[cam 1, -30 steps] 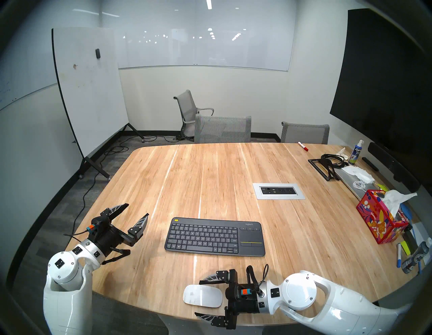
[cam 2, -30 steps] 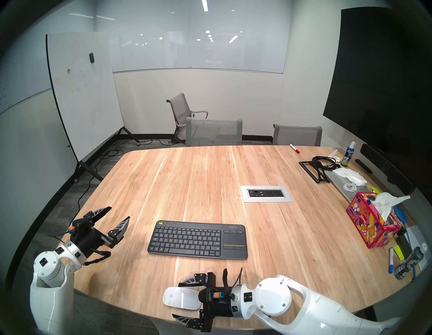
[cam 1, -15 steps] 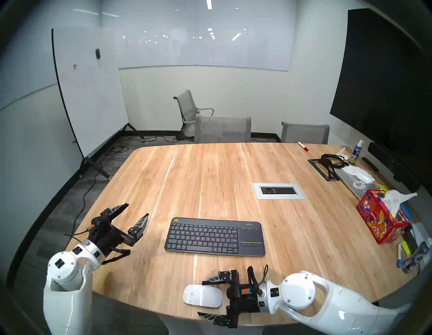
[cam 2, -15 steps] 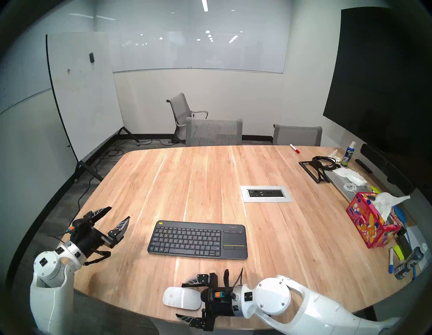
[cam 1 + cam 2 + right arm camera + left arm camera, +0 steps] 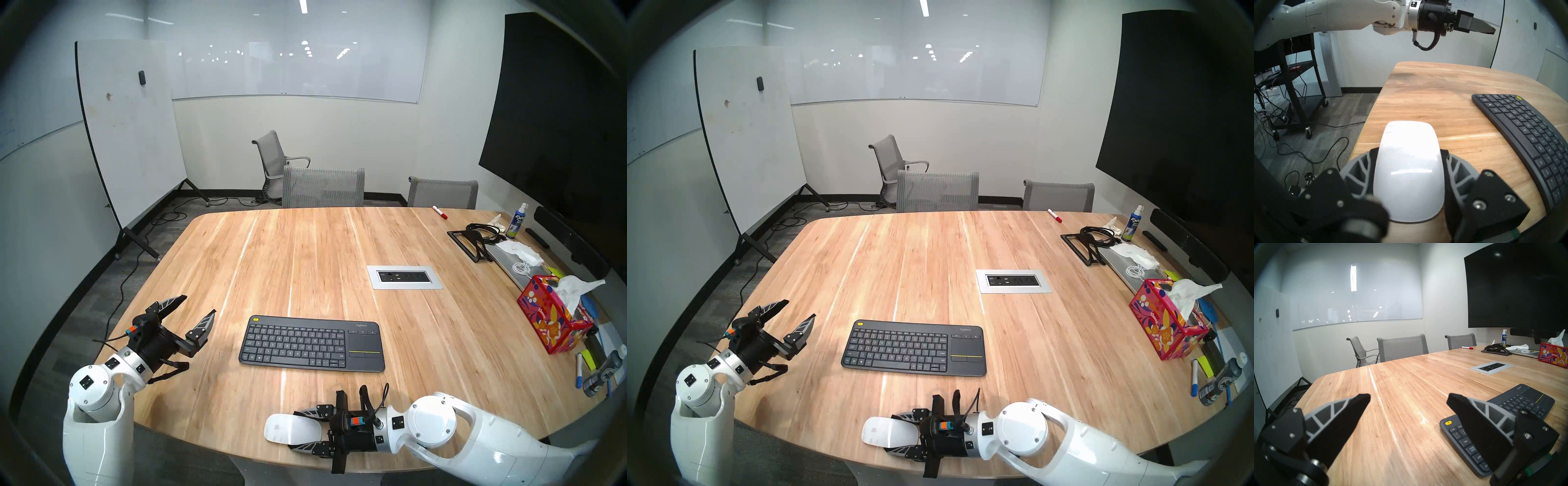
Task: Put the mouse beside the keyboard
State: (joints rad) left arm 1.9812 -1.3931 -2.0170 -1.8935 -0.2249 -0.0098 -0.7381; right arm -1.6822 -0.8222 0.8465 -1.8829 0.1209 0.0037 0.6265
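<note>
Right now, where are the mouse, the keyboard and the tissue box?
mouse [image 5: 288, 429]: head left view, its white top.
keyboard [image 5: 298, 342]: head left view, middle keys.
tissue box [image 5: 546, 322]: head left view, patterned side.

The right hand [image 5: 1409, 152] hides the mouse's [image 5: 1409, 171] flanks.

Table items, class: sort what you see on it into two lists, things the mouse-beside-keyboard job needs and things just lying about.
Belongs to the job:
- mouse, gripped by the right hand
- keyboard

Just lying about:
- tissue box
- red marker
- spray bottle
- power outlet panel
- black cables
</note>
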